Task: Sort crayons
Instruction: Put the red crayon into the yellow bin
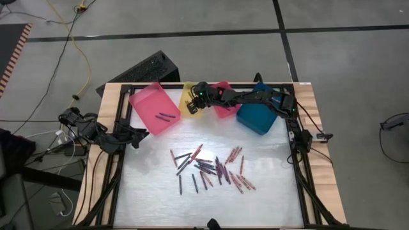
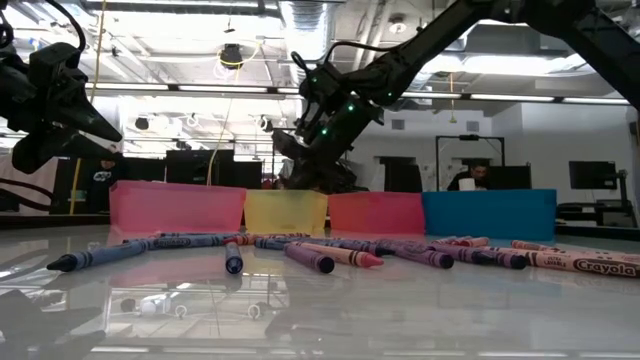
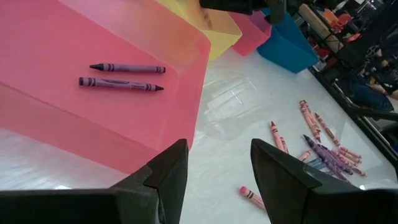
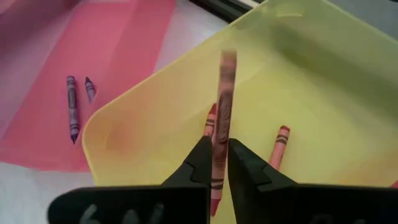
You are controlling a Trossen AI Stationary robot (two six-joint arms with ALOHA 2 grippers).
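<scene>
Several crayons (image 1: 211, 169) in red, pink, purple and dark blue lie loose on the white table top. My right gripper (image 4: 216, 152) hangs over the yellow tray (image 1: 188, 105), shut on a salmon-pink crayon (image 4: 224, 99). Two more salmon crayons (image 4: 280, 146) lie on that tray's floor. Two purple crayons (image 3: 121, 76) lie in the pink tray (image 1: 153, 108). My left gripper (image 3: 217, 163) is open and empty at the table's left side, just in front of the pink tray's near wall; it also shows in the high view (image 1: 137, 137). My right gripper pinches the salmon-pink crayon between its two fingers, on the wrapped shaft toward one end (image 4: 219, 149). The crayon lies across the fingers, and sticks out on both sides of the fingertips. It is lifted clear above the yellow tray's floor (image 4: 155, 124).
A red tray (image 1: 225, 110) and a blue tray (image 1: 257, 115) stand to the right of the yellow one along the far edge. A black frame (image 1: 300, 166) borders the table. The right arm (image 1: 255, 97) reaches across over the red and blue trays.
</scene>
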